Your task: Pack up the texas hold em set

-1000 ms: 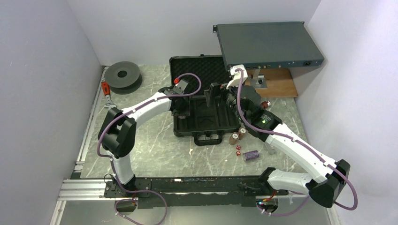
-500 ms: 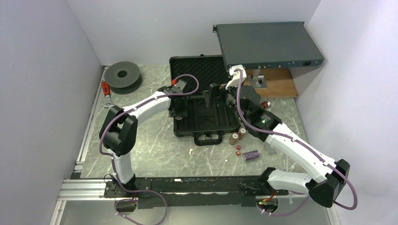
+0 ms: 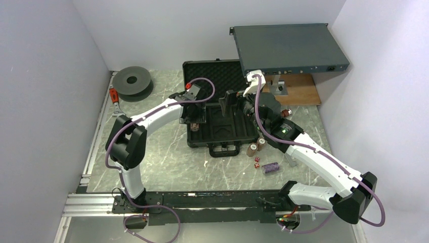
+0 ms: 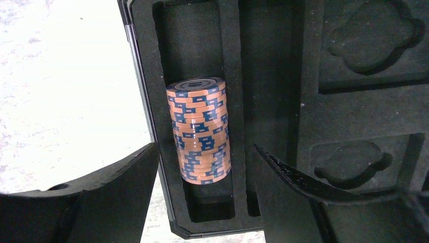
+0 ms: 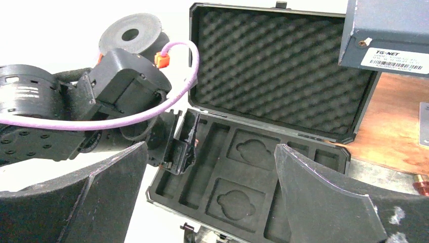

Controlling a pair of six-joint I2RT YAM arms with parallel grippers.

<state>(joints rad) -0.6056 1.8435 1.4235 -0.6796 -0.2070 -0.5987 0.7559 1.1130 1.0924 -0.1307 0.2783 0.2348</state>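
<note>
The black case [image 3: 221, 132] lies open, its egg-crate foam lid [image 3: 215, 76] propped up behind. A brown chip stack [image 4: 199, 136] lies on its side in the tray's leftmost slot [image 4: 207, 202]. My left gripper [image 4: 205, 152] hangs over that stack, open, with a finger on each side and a gap to both. My right gripper [image 5: 210, 162] hovers wide open above the tray [image 5: 238, 187] and holds nothing. On the table right of the case lie two brown chip stacks [image 3: 255, 147], a purple stack [image 3: 270, 167] and red dice [image 3: 256, 162].
A large grey metal box [image 3: 288, 48] overhangs the lid's right corner above a wooden board [image 3: 301, 91]. A dark round spool [image 3: 132, 81] sits at the back left, with a small red-handled tool [image 3: 114, 96] beside it. The two grippers [image 3: 195, 119] [image 3: 230, 104] are close together over the tray.
My left gripper has opened and let go of the brown chip stack, which now rests in the leftmost slot. The right arm has not moved.
</note>
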